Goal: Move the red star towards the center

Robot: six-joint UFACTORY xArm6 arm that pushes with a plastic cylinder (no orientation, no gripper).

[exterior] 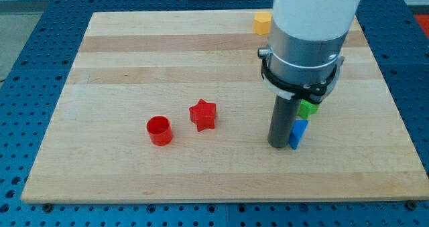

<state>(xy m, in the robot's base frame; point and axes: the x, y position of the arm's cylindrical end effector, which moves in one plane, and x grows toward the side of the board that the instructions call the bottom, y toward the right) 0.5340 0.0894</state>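
Note:
The red star (202,114) lies on the wooden board (134,53), left of the middle and toward the view's bottom. A red cylinder (159,130) stands just to its lower left, apart from it. My tip (279,145) rests on the board well to the right of the star, about a hand's width away. A blue block (298,133) touches the rod's right side, and a green block (308,108) sits just above it, partly hidden by the arm.
A yellow block (262,23) lies near the board's top edge, partly hidden behind the arm's white body (315,13). The board rests on a blue perforated table (27,53).

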